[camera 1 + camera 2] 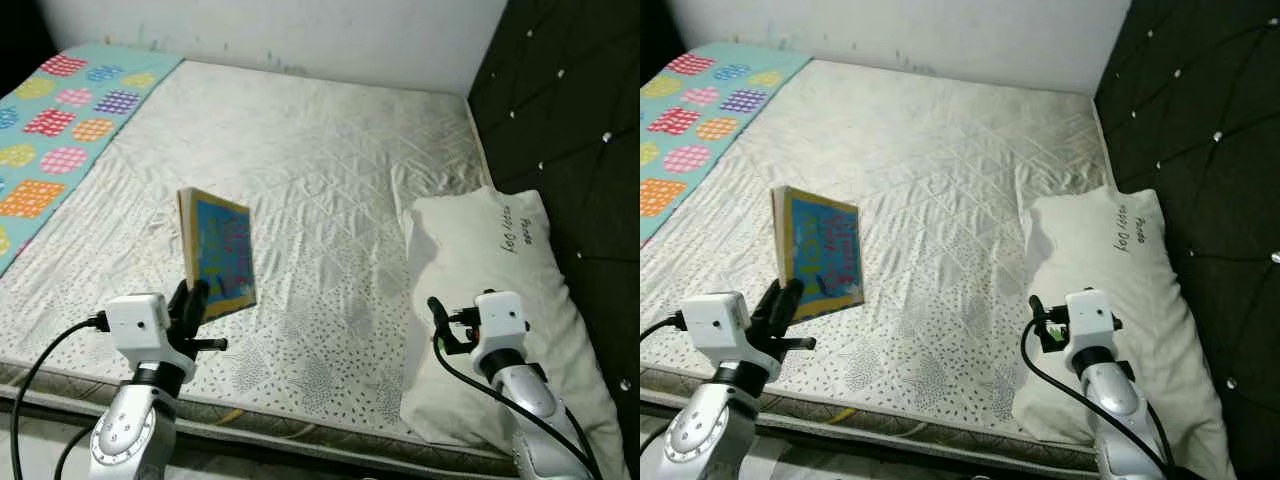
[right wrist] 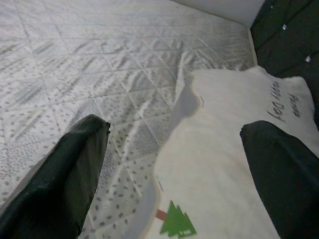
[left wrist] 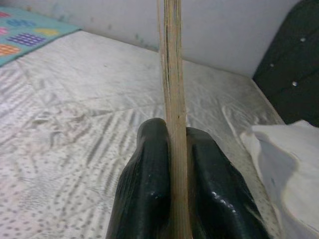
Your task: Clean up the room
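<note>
A thin picture book with a blue, colourful cover stands upright above the white quilted mattress. My left gripper is shut on the book's lower edge. In the left wrist view the book's page edge rises between the two black fingers. My right gripper is open, hovering over the near end of a white pillow. Its two fingers stand wide apart with nothing between them.
The pillow carries handwriting and a small green tree print. A dark tufted headboard runs along the right. A turquoise blanket with coloured patches lies at the far left. A white wall closes the far side.
</note>
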`<state>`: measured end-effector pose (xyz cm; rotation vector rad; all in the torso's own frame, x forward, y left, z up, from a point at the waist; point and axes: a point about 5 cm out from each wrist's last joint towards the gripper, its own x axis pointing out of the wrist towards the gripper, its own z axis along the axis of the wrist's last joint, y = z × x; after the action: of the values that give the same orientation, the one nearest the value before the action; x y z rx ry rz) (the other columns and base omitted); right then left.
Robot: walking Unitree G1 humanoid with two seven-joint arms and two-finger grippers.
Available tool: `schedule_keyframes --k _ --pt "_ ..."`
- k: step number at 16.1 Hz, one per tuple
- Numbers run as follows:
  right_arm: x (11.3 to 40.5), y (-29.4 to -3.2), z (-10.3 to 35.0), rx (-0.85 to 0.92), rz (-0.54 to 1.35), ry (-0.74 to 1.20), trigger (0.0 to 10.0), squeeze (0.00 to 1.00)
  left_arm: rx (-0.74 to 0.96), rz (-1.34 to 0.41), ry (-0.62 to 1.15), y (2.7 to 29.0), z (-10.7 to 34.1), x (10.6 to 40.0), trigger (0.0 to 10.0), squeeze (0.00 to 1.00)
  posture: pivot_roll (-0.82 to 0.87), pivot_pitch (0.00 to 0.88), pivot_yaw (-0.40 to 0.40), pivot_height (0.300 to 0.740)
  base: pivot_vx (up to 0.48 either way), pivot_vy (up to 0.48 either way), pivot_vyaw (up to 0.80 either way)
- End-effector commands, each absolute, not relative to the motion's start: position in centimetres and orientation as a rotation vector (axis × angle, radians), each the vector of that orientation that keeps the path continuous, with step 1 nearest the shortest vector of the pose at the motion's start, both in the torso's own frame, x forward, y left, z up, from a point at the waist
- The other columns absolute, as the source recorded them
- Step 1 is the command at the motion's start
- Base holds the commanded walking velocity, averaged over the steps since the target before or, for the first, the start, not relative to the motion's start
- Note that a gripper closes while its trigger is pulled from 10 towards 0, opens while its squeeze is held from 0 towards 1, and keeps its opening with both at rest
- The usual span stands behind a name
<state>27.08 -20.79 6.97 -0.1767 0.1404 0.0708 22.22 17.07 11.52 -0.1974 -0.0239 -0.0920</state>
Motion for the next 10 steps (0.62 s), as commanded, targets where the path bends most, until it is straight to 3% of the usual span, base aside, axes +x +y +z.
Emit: schedule_keyframes --k 1,2,7,10 --pt "27.0 -21.3 7.5 -0.159 0.057 0.13 10.0 0.0 -0.188 -0.091 -0.023 16.9 11.6 22.0 10.0 0.0 0.02 0.161 -0.05 0.74 0.0 0.0 0.0" --pt "27.2 -21.2 7.6 -0.141 0.052 0.129 10.0 0.0 -0.193 -0.089 -0.018 16.8 11.5 22.1 10.0 0.0 0.01 0.161 -0.052 0.74 0.0 0.0 0.0" --pt "27.6 -20.3 8.1 -0.14 0.054 0.13 10.0 0.0 -0.193 -0.131 -0.017 16.7 12.0 22.5 10.0 0.0 0.01 0.166 -0.079 0.74 0.0 0.0 -0.8" --pt "28.2 -19.4 9.0 -0.129 0.06 0.102 10.0 0.0 -0.106 -0.099 -0.034 17.1 12.8 22.5 10.0 0.0 0.02 0.168 -0.074 0.74 0.0 0.0 -0.8"
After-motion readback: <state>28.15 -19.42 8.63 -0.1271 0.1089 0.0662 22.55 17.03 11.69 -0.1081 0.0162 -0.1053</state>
